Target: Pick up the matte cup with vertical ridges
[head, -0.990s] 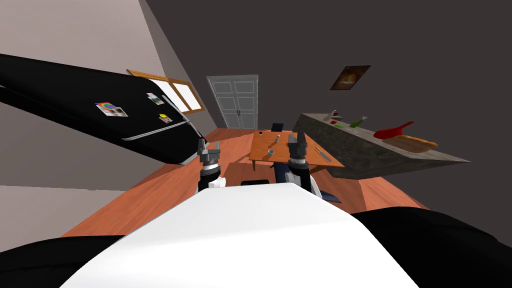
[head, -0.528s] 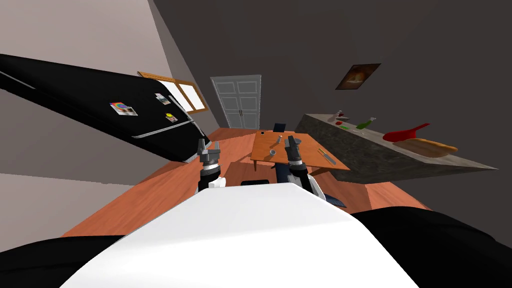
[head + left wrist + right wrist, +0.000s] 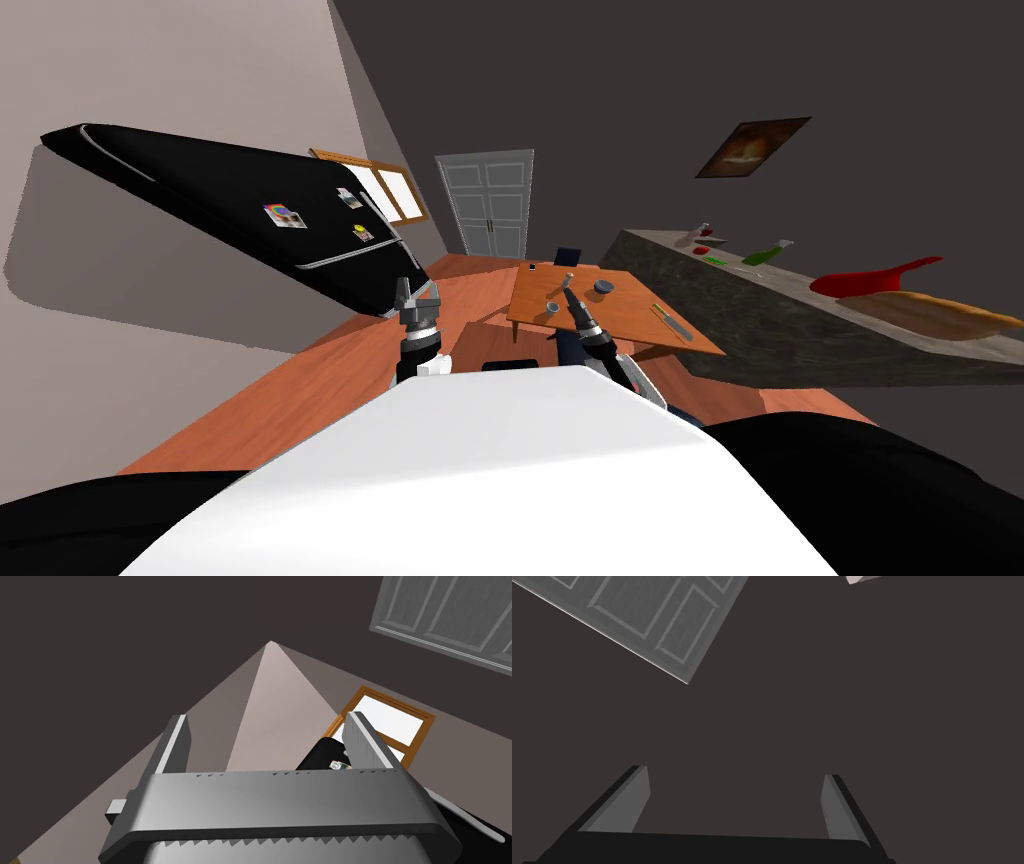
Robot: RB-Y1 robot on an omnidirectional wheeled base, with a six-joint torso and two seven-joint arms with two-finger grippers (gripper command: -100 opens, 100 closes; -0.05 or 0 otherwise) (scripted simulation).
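A small grey cup (image 3: 552,307) stands on the wooden table (image 3: 620,318) ahead of me; its ridges are too small to make out. A darker round vessel (image 3: 603,288) sits further right on the table. My right gripper (image 3: 571,299) hangs over the table's near part, just right of the grey cup and apart from it. In the right wrist view the right gripper (image 3: 737,788) is open with nothing between its fingers and faces a dark wall. My left gripper (image 3: 416,296) is raised at my left, off the table, and the left gripper (image 3: 270,736) is open and empty.
The table also carries a small upright piece (image 3: 569,277), a knife (image 3: 670,322) and a small black item (image 3: 532,267). A black fridge (image 3: 250,225) stands at the left and a stone counter (image 3: 800,315) with bottles at the right. A dark chair (image 3: 568,256) is behind the table.
My view has swung, shifting the table and counter rightward. The right gripper has tipped forward and moved left toward the grey cup, uncovering the dark round vessel. The left arm has kept still.
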